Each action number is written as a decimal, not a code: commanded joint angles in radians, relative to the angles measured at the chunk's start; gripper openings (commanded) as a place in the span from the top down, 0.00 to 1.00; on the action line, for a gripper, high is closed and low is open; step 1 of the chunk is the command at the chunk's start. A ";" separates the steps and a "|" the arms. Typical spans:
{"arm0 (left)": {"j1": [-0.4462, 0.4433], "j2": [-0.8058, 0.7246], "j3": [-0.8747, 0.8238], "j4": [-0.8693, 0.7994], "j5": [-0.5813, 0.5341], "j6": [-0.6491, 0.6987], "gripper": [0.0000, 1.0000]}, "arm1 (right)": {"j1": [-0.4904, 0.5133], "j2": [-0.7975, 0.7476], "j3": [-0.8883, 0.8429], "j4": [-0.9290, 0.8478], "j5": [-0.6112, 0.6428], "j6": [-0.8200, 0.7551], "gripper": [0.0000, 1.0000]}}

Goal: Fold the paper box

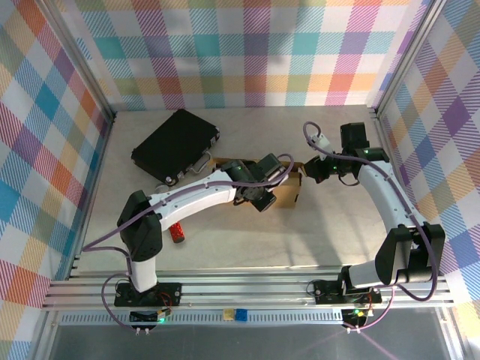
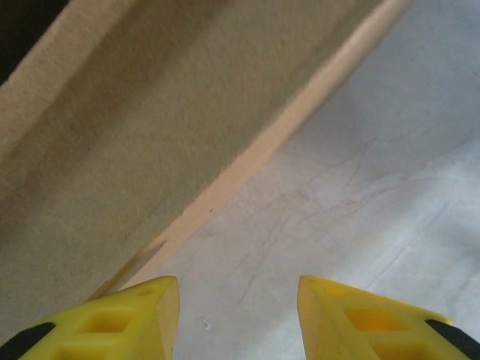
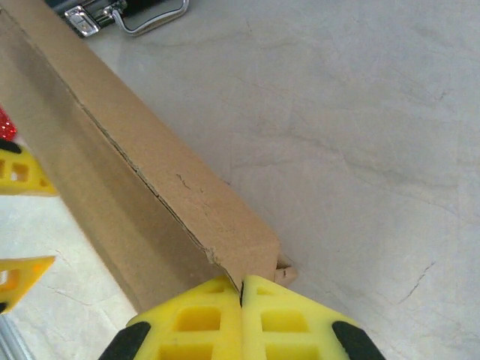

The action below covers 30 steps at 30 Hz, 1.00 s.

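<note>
Your box [image 1: 291, 193] lies mid-desk [image 1: 240, 251], just right of the black case [image 1: 176, 146], and its plain brown wall shows in both wrist views. Your left gripper [image 2: 238, 315] stands partly open over bare desk beside that wall. Your right gripper [image 3: 241, 319] is closed tight, tips touching the box's end corner

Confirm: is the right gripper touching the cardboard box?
Touching. In the right wrist view the shut right gripper butts against the cardboard box at its near corner, with no gap between them.
</note>
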 commanded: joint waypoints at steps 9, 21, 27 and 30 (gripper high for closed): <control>0.049 0.065 0.075 0.034 0.030 0.038 0.54 | 0.017 0.036 0.113 -0.068 -0.085 0.154 1.00; 0.092 0.129 0.158 0.050 0.023 0.063 0.53 | 0.035 0.081 0.096 -0.037 -0.066 0.262 1.00; 0.105 0.176 0.216 0.052 0.031 0.075 0.52 | 0.045 0.115 0.118 -0.016 -0.060 0.394 1.00; 0.113 0.195 0.246 0.060 0.032 0.077 0.52 | 0.050 0.117 0.119 -0.004 -0.052 0.445 1.00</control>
